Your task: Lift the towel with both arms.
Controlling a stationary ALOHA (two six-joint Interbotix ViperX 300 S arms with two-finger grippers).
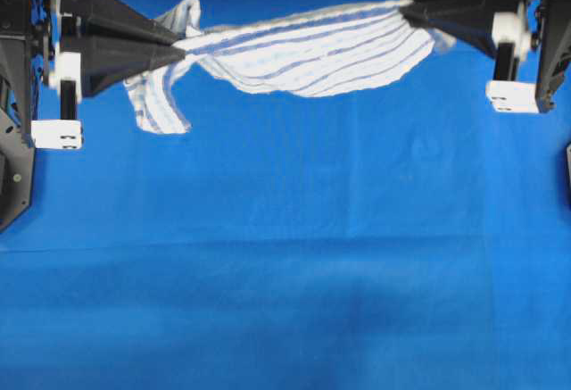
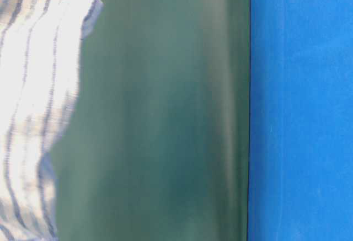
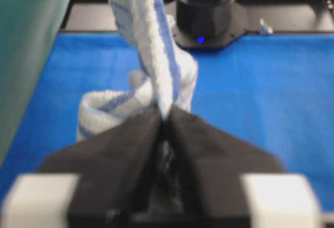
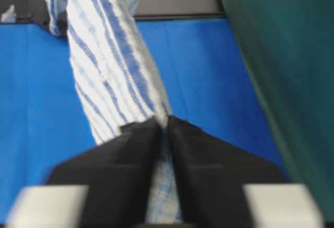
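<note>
Towel [image 1: 312, 51] between both pinching hands

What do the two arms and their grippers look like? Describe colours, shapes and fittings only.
Both arms are black. The left gripper and right gripper each end in two pointed, wedge-shaped black fingers that taper to a tip. White plastic blocks sit at the base of the fingers on both arms, and the wrist views show these as pale blurred corners. No cables or markings can be made out.

Two black arms, left gripper [image 1: 178, 48] and right gripper [image 1: 403, 4] with pointy wedge fingers [image 3: 125, 155], plus white blocks.
</note>
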